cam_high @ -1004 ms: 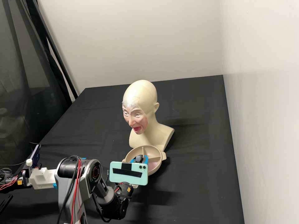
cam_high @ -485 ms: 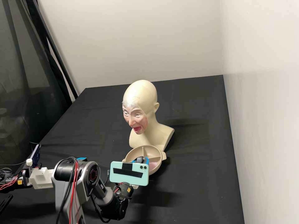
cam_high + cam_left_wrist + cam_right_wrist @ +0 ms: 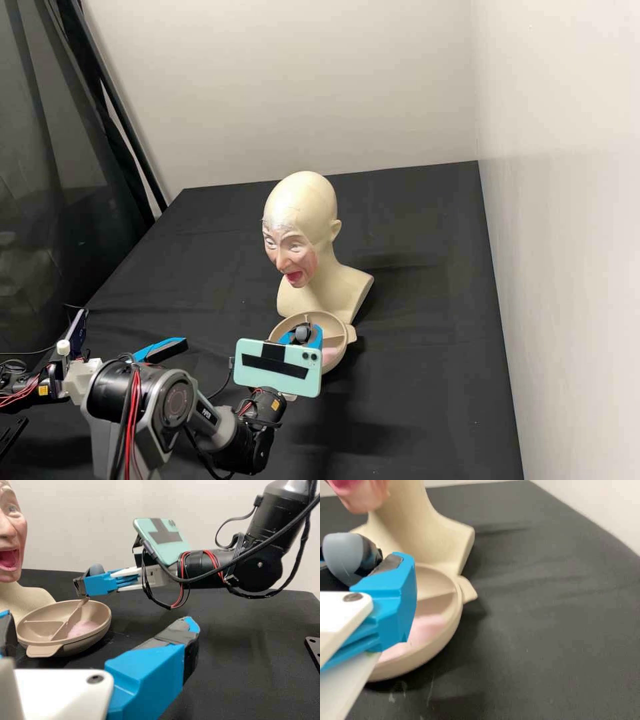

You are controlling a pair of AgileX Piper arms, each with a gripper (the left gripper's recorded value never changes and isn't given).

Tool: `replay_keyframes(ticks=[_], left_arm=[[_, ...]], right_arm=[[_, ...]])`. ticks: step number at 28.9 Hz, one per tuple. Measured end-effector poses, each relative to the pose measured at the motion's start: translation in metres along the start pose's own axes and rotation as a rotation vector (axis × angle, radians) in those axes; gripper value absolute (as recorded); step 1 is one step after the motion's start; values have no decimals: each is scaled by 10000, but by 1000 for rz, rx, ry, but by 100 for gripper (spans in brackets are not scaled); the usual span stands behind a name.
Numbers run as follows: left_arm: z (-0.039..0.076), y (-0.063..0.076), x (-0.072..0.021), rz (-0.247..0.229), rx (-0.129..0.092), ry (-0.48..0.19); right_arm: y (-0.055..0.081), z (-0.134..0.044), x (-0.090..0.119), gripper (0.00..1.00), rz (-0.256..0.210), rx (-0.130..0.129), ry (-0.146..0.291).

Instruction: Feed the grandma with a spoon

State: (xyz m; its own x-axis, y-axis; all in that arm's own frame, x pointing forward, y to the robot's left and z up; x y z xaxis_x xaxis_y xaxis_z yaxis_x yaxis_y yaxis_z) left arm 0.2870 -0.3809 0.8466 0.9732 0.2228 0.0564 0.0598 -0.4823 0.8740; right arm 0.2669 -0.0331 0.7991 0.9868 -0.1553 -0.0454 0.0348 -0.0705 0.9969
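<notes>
High view, right gripper [image 3: 305, 335]: seen over the tan divided round bowl [image 3: 340, 337] and clamped on the grey-handled tan spoon [image 3: 75, 614].
Spoon: gripped at its grey knob between the blue fingers [image 3: 390, 597]. The tan stem slants down from the gripper into the bowl, beside the pink food [image 3: 82, 628].
Bowl: set directly beneath the right gripper on the black bench [image 3: 413, 267].
Cream mannequin head with open red mouth [image 3: 301, 240]: placed just beyond the right gripper, right behind the bowl, with the mouth a little higher than the gripper.
Left gripper [image 3: 161, 349]: spread wide with nothing held, low over the bench and well apart from the right gripper.
Teal phone [image 3: 279, 365]: mounted just behind the right gripper.
</notes>
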Motion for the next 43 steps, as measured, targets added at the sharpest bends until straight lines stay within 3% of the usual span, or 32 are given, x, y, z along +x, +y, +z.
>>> replay_keyframes(ticks=[3, 13, 23, 26, 33, 37, 43], left_arm=[[0, 0, 0, 0, 0, 0], [0, 0, 0, 0, 0, 0], [-37, 10, -2, 3, -2, 13], [-37, 10, -2, 3, -2, 13], [-37, 10, -2, 3, -2, 13], [-37, 10, -2, 3, -2, 13], [-37, 10, -2, 3, -2, 13]], right_arm=[[52, -61, -21, 0, 20, 16, 24], [167, -192, -61, 0, 61, 14, 71], [241, -440, 63, 0, 83, 10, 150], [208, -522, 127, 0, 83, 19, 158], [59, -559, 303, 0, 42, -5, 129], [50, -543, 348, 0, 37, 1, 108], [68, -565, 371, 0, 42, 3, 112]])
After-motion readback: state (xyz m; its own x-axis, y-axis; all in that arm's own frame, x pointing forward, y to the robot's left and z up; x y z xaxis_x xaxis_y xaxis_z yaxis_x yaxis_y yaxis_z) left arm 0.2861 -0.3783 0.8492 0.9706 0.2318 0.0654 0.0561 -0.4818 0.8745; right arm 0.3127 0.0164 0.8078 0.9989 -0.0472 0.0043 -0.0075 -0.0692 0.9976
